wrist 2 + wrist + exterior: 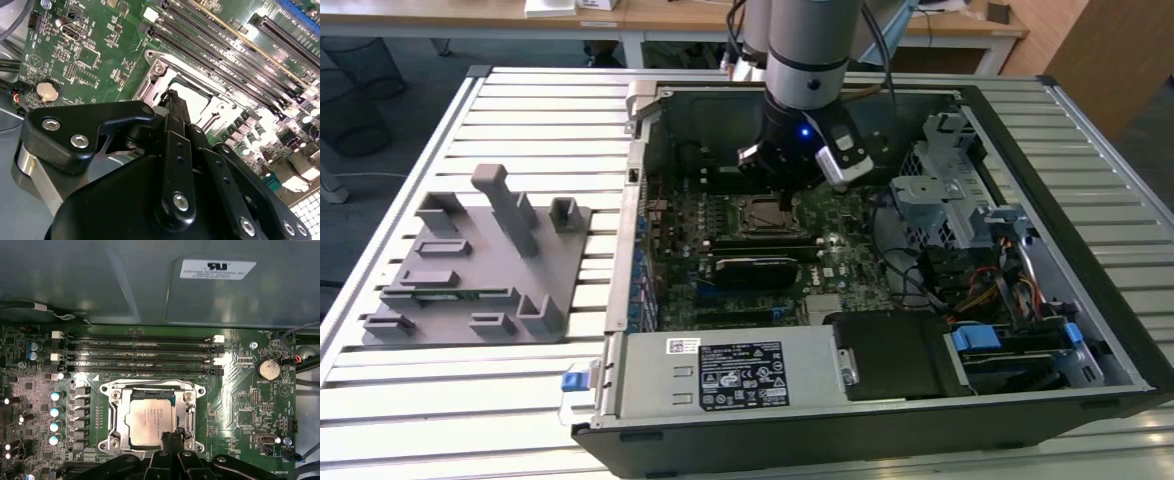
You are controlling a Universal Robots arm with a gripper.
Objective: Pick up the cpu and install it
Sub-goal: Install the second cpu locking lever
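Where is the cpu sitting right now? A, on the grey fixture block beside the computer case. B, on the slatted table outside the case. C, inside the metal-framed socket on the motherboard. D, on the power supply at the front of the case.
C: in the first wrist view the cpu lies flat inside the socket frame on the motherboard, with the gripper at its edge.

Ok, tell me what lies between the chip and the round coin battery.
In the first wrist view, the socket's metal frame and bare green board lie between the chip and the battery.
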